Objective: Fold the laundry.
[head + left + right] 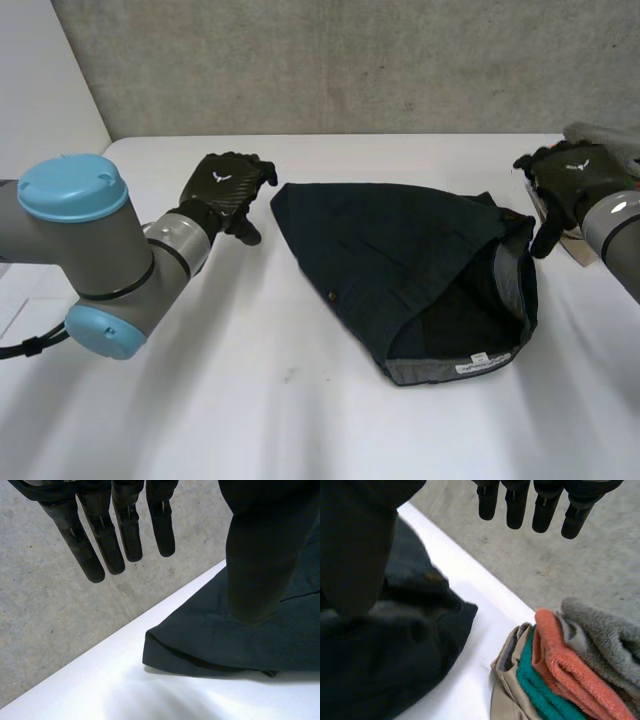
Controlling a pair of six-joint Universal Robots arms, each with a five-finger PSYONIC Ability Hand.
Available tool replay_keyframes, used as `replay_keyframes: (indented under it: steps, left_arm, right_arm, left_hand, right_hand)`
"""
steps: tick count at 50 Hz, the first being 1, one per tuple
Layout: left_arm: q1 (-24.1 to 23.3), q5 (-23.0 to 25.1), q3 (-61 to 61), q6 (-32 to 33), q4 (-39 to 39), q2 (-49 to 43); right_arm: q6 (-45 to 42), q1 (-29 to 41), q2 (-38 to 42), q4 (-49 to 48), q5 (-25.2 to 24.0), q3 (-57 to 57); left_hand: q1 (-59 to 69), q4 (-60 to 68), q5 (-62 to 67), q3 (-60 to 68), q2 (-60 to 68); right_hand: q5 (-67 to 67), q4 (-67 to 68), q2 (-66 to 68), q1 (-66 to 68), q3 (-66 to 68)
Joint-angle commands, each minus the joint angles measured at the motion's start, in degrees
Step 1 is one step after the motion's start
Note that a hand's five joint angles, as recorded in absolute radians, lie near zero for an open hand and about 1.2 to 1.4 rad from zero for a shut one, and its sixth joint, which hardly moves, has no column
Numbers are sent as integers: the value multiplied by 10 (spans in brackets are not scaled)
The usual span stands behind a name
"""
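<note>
A dark navy garment lies roughly folded in the middle of the white table. It is wide at the far side and narrows toward the near side, where a grey waistband lining with a small white label is turned up. A small button shows on its left part. In the left wrist view a folded corner of the garment rests flat on the table near the far edge. In the right wrist view its bunched right side lies just beside a stack of folded towels: beige, green, orange and grey, one against the other. The left hand hangs at the garment's far left corner, near it but apart, with its fingers partly curled, holding nothing. The right hand is at the garment's right edge, between it and the towels. Its fingers are straight and loose and its thumb points down just beside the cloth; whether the thumb touches it cannot be told. Behind the table stands a grey concrete wall.
</note>
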Motion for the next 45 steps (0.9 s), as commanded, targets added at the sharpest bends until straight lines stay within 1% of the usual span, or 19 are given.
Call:
replay_keyframes:
  steps: [1,2,5,6,10,17,23,24,26,27,28,29,31,32,34,36,38,39,45]
  left_arm:
    - [8,0,1,-2,0,0]
    - [9,0,1,-2,1,0]
    - [12,0,-1,-1,0,1]
    - [12,0,-1,-2,0,2]
    - [16,1,-8,-2,0,7]
    - [21,2,-29,-2,0,14]
    - [28,1,-37,-2,0,16]
    - [30,2,-37,-2,0,16]
    - [37,2,-37,-2,1,16]
    - [39,2,-37,-2,1,15]
    - [43,2,-36,-2,1,15]
    - [47,2,-35,-2,1,15]
    - [51,2,-31,-2,2,15]
    - [53,2,-30,-2,2,14]
    - [57,2,-23,-2,7,9]
    - [58,4,-9,-2,19,6]
    - [59,8,-1,-2,29,2]
    - [59,10,4,-2,33,-2]
    - [59,38,66,-1,48,-64]
  right_arm:
    - [124,100,-21,15,90,-12]
    - [152,118,-17,19,102,-16]
    - [191,150,9,22,106,-25]
    - [213,178,38,22,111,-38]
    - [257,232,107,24,118,-81]
    - [298,249,221,28,161,-155]
    - [312,249,283,27,163,-201]
    - [311,249,290,27,163,-206]
    - [307,249,309,28,162,-218]
    - [307,249,311,29,161,-220]
    - [306,249,310,29,158,-222]
    - [306,249,305,28,154,-222]
    - [302,249,289,26,146,-221]
    - [299,249,260,24,135,-215]
    - [292,249,231,24,122,-208]
    - [263,249,188,26,103,-195]
    - [233,249,156,28,91,-180]
    - [199,252,127,27,77,-163]
    - [126,268,52,37,63,-121]
  left_hand:
    - [6,12,16,1,7]
    - [1,7,11,-4,2]
    - [-1,5,9,-6,0]
    - [-2,3,8,-7,-1]
    - [-4,2,6,-9,-3]
    - [-6,0,4,-11,-5]
    - [-24,-19,-14,-29,-23]
    - [-24,-19,-14,-29,-23]
    - [-28,-22,-18,-32,-27]
    - [-31,-25,-21,-36,-30]
    - [-34,-29,-24,-39,-33]
    - [-36,-30,-26,-41,-35]
    - [-46,-40,-36,-51,-45]
    - [-56,-50,-46,-61,-55]
    - [-115,-109,-105,-120,-114]
    - [-162,-156,-152,-167,-161]
    - [-169,-163,-159,-174,-168]
    - [-174,-168,-164,-179,-173]
    - [-177,-172,-167,-182,-176]
  right_hand:
    - [-27,-20,-20,-28,-20]
    - [-27,-20,-20,-28,-20]
    - [-27,-20,-20,-28,-20]
    - [-27,-20,-20,-28,-20]
    - [-27,-20,-20,-28,-20]
    - [-21,-15,-14,-22,-14]
    - [18,24,25,17,25]
    - [36,42,43,35,43]
    - [227,233,234,226,234]
    - [361,368,369,361,368]
    - [639,645,646,638,646]
    - [673,679,680,672,680]
    - [673,680,680,672,680]
    - [673,680,680,672,680]
    - [673,680,680,672,680]
    - [673,680,680,672,680]
    - [673,680,680,672,680]
    - [673,680,680,672,680]
    - [673,680,680,672,680]
